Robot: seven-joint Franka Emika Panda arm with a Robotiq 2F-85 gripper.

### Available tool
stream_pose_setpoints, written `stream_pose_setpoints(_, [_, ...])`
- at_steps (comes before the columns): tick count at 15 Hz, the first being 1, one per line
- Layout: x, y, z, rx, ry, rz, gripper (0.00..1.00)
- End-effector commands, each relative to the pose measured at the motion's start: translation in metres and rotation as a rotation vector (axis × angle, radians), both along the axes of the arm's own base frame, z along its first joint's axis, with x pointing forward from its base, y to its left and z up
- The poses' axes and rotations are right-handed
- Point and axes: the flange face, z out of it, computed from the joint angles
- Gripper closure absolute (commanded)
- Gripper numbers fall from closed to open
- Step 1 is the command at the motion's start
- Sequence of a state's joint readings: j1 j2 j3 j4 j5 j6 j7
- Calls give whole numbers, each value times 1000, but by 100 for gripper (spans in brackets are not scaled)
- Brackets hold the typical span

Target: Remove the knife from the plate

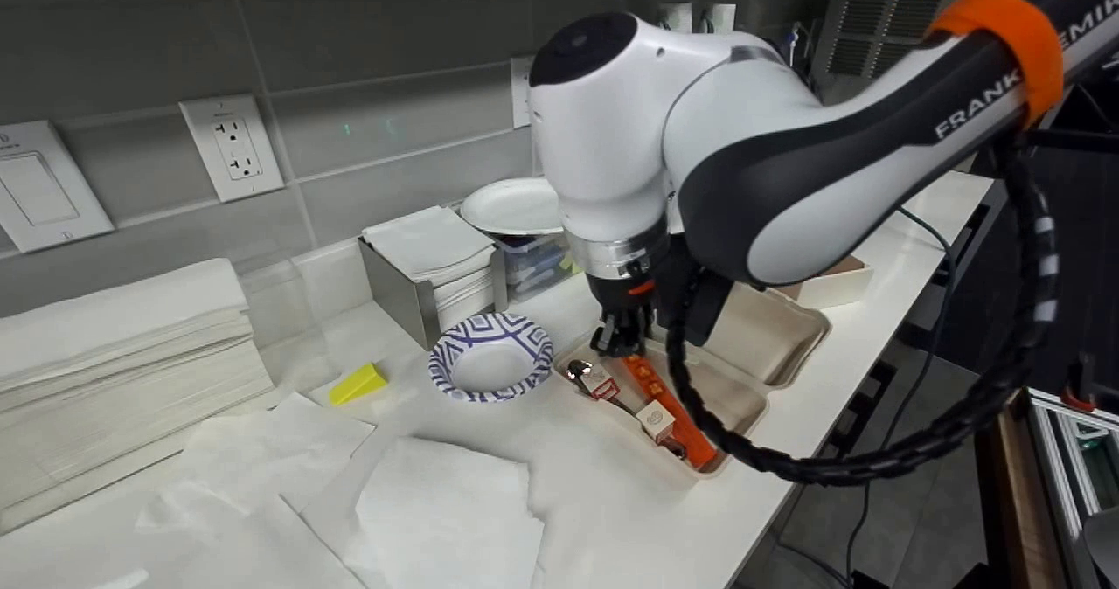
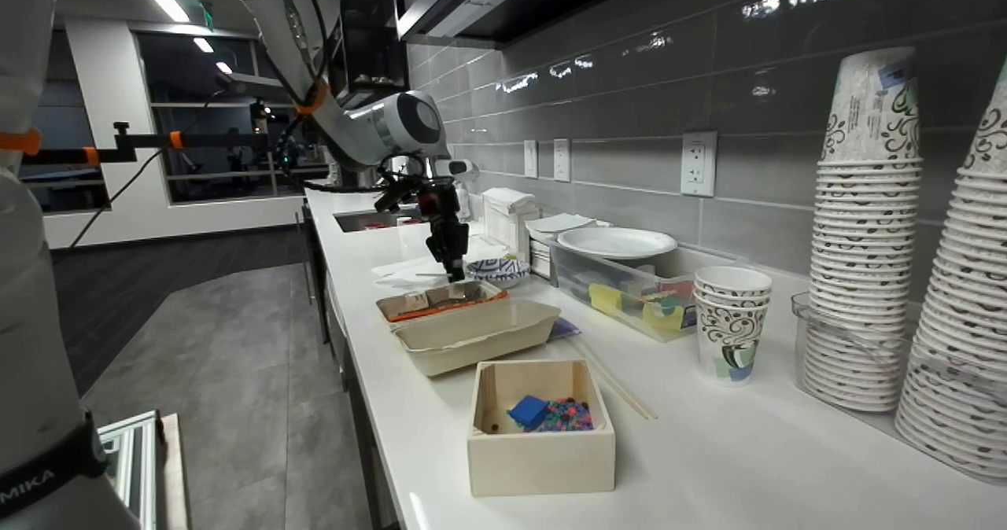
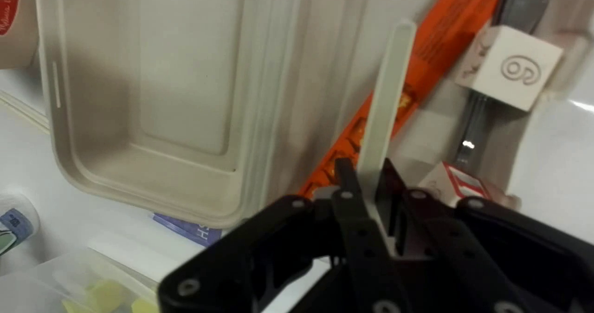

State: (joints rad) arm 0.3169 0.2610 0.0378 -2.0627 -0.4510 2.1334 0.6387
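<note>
Above the open, beige, rectangular fibre container (image 1: 769, 331), the black two-fingered robotic gripper (image 3: 369, 180) has its jaws nearly together, pinching a slim, off-white, strip-like plastic knife (image 3: 386, 104), partly hidden. The small round pale plate (image 1: 491, 366) with a blue-and-white patterned rim sits just beside the container on the white countertop (image 1: 612, 519). In the container lie a long orange wrapper (image 3: 445, 29), a silver metal utensil (image 3: 520, 7) and two pale cubes (image 3: 517, 69).

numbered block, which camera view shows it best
The wrist view: there the numbered block is large and unobstructed, its outlined 6 (or 9) plain, a side face visible too. In both exterior views it looks small, the number hard to read.
</note>
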Motion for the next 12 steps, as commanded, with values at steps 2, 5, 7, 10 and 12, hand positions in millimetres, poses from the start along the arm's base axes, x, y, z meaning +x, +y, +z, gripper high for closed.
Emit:
stream_pose_setpoints(2, [-41,-29,-12,12,-13,77,60])
stream_pose_setpoints(5, [-44,-38,-7,5,-60,95,45])
stream_pose_setpoints(7, [-41,-38,5,38,-106,86,30])
stream_pose_setpoints(10, [-38,-34,31,82,-119,49,8])
stream_pose_setpoints(12, [-40,-26,51,120,-109,20,0])
